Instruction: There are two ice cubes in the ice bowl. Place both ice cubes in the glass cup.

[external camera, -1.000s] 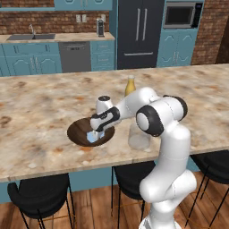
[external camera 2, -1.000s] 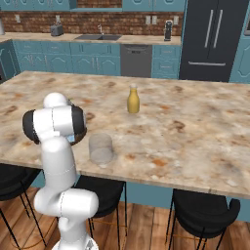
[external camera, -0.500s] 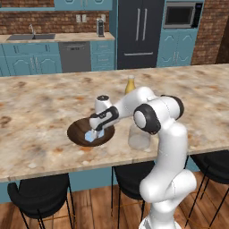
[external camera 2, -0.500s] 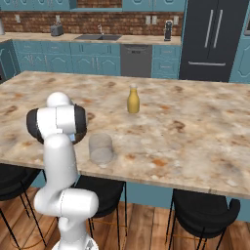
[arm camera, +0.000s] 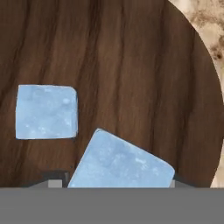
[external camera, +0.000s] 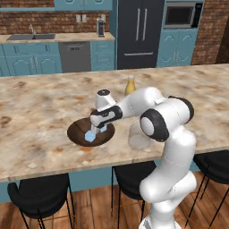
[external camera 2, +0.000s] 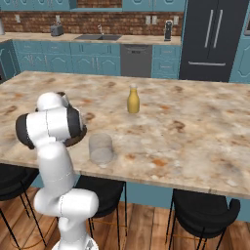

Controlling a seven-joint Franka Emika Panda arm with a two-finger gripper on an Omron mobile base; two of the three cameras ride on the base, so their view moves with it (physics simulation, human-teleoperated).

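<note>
The dark-brown wooden ice bowl (external camera: 75, 132) sits on the island counter, left of the clear glass cup (external camera: 137, 137). My gripper (external camera: 95, 130) reaches down into the bowl. In the hand view, the gripper (arm camera: 113, 184) has its two tips pressed against the sides of one tilted pale-blue ice cube (arm camera: 122, 162) just off the bowl's floor (arm camera: 131, 65). The other ice cube (arm camera: 46, 112) lies free beside it. A pale-blue cube (external camera: 91, 137) shows under the hand in the left base view. The glass cup (external camera 2: 101, 149) stands just right of my arm.
A yellow bottle (external camera: 130, 85) with a white cap stands behind the cup, further in on the counter (external camera 2: 133, 99). Marbled counter (arm camera: 205, 26) shows past the bowl's rim. Black stools stand under the counter's near edge.
The jaws have closed in from wide open onto the ice cube. The arm has stayed over the bowl and has begun to rise with the ice cube.
</note>
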